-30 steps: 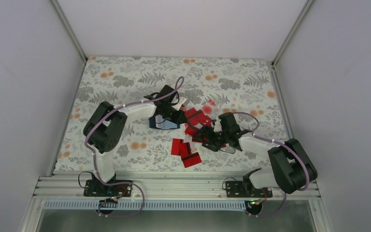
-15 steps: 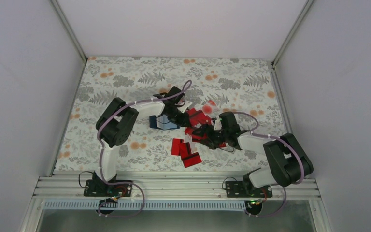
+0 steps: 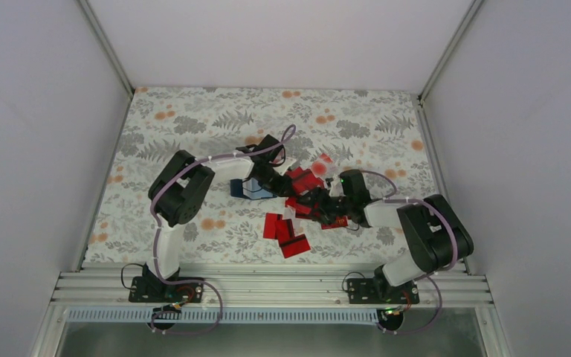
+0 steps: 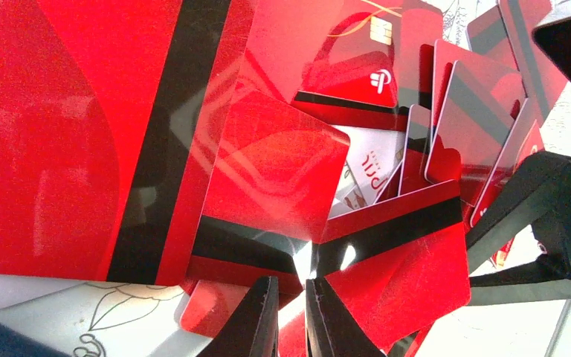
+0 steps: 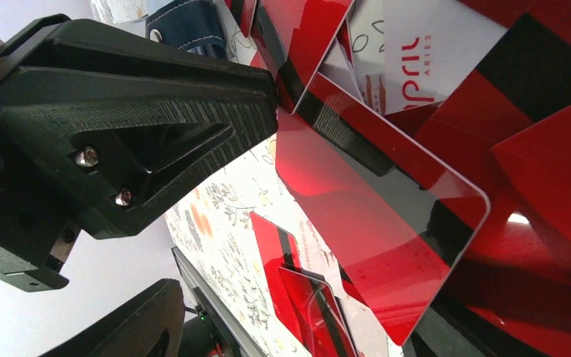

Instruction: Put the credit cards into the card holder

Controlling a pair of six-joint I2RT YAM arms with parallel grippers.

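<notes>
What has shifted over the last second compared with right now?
The right arm swung its elbow left, nudging the right claw slightly forward among the credit cards, jaws open. The left arm swung its elbow right early on; the left claw stayed shut near the card holder. No visible pickup or release; holder and nearest cards lie as before.

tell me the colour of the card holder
Dark navy blue card holder, clearest in the top external view.
</notes>
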